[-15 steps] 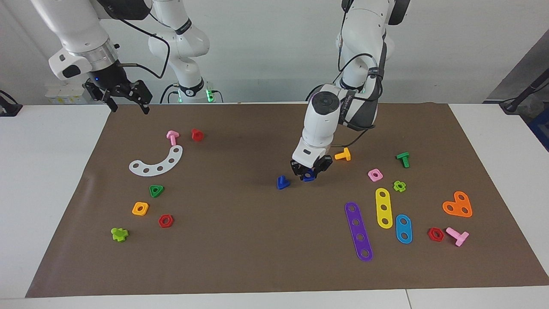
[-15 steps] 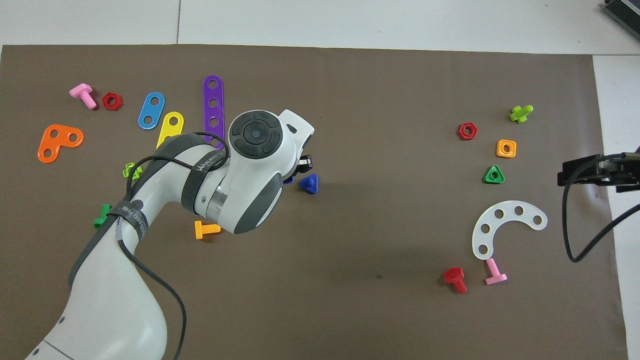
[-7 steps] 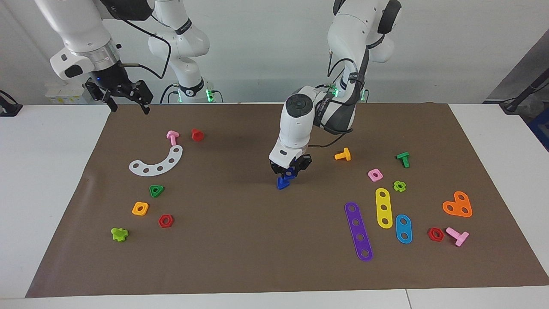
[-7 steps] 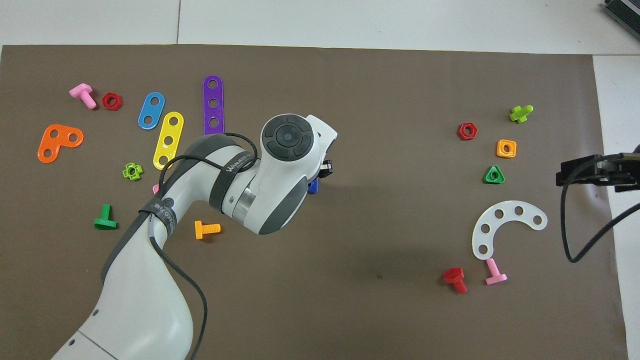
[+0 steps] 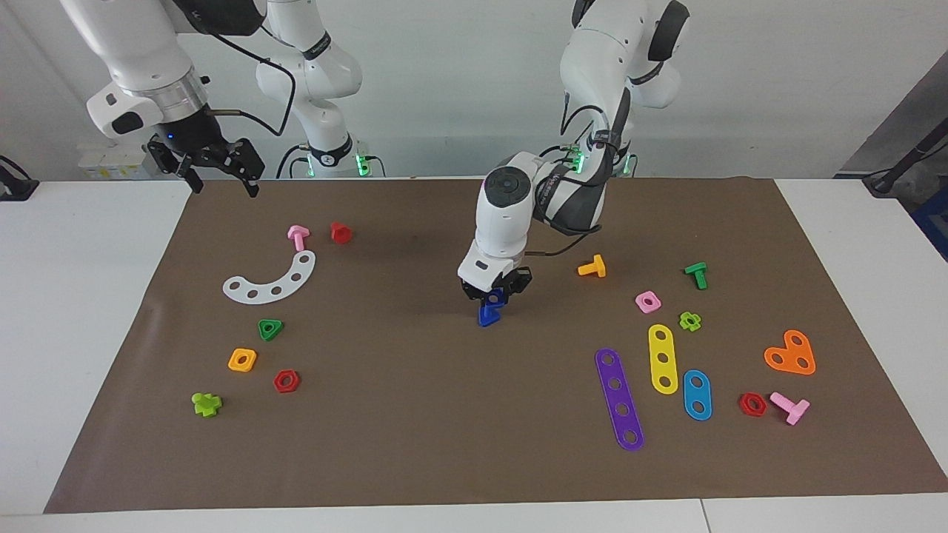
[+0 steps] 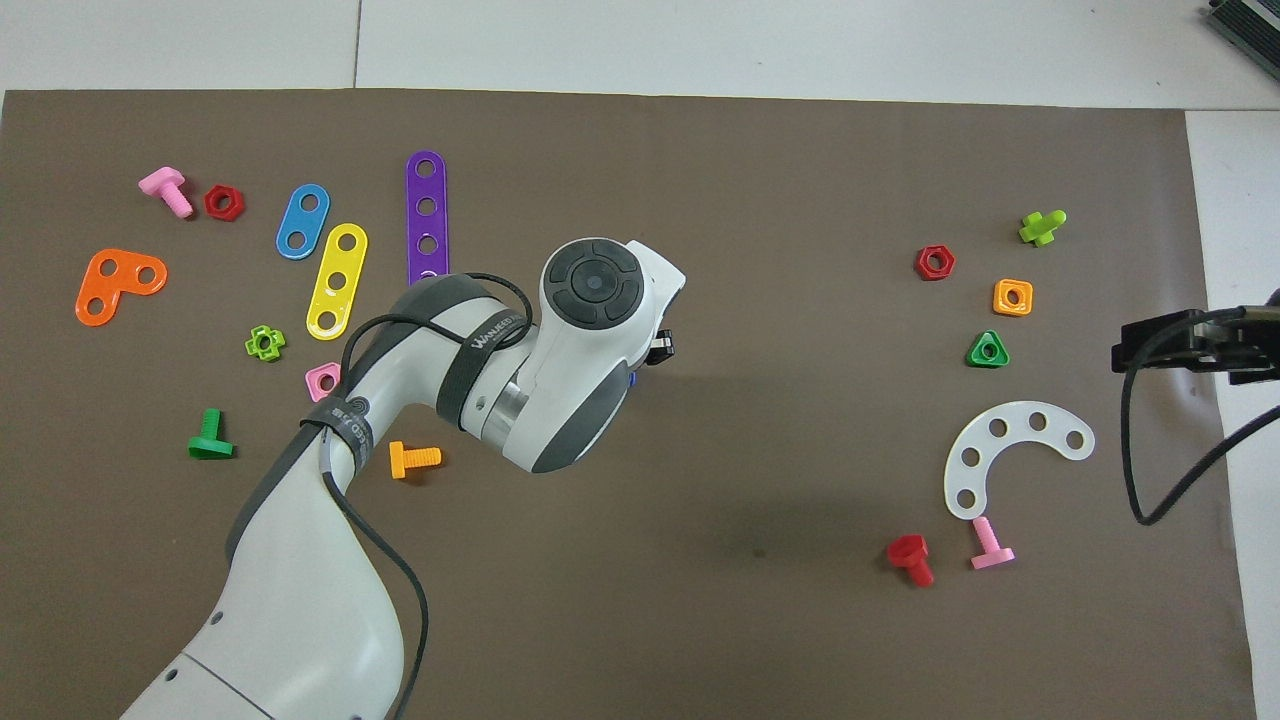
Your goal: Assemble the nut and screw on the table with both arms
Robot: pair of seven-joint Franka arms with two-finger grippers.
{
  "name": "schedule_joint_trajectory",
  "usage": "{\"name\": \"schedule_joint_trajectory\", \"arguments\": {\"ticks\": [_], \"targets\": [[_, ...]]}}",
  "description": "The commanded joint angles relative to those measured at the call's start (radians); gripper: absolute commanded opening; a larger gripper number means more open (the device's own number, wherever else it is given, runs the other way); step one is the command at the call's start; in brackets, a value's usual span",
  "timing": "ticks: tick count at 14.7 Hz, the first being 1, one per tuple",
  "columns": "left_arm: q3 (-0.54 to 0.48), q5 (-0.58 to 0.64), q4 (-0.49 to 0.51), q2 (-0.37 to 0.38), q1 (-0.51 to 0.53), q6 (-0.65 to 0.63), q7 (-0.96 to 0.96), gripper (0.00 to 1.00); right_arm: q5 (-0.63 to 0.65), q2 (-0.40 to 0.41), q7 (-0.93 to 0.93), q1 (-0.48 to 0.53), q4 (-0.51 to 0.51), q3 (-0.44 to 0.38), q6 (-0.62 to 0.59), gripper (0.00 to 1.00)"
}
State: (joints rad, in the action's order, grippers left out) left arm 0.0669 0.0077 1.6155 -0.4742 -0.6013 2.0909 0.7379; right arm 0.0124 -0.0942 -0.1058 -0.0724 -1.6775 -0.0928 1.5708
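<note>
left gripper (image 5: 494,292) clamped on blue nut (image 5: 496,297), directly over blue screw (image 5: 487,315) mid-mat (image 5: 415,429); contact between nut and screw unclear | bare mat all round the screw | right gripper (image 5: 216,169) waits over the mat corner at its arm's end, fingers spread wide, holding nothing

From above I see my left arm over the middle of the mat

My left arm (image 6: 470,390) comes in from the bottom and its wrist covers almost all of the left gripper (image 6: 655,348); only a black tip and a small blue edge (image 6: 632,379) show beside it. The pink square nut (image 6: 322,380) and the orange screw (image 6: 413,459) lie close to the arm. The right gripper (image 6: 1190,343) waits at its own end, near the green triangular nut (image 6: 987,350).
</note>
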Motion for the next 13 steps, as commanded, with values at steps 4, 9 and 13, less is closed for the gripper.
{"name": "schedule_joint_trajectory", "arguments": {"ticks": [4, 9, 13], "targets": [[-0.016, -0.017, -0.035, -0.021, -0.023, -0.014, 0.014, 0.00, 0.012, -0.012, 0.017, 0.006, -0.022, 0.001, 0.012, 1.00], [-0.016, -0.017, -0.092, -0.043, -0.023, -0.031, 0.029, 0.00, 0.012, -0.012, 0.018, 0.008, -0.022, -0.001, 0.012, 1.00], [-0.018, -0.011, -0.080, -0.043, -0.023, -0.019, 0.029, 0.00, 0.012, -0.012, 0.035, 0.008, -0.025, -0.004, 0.012, 1.00]]}}
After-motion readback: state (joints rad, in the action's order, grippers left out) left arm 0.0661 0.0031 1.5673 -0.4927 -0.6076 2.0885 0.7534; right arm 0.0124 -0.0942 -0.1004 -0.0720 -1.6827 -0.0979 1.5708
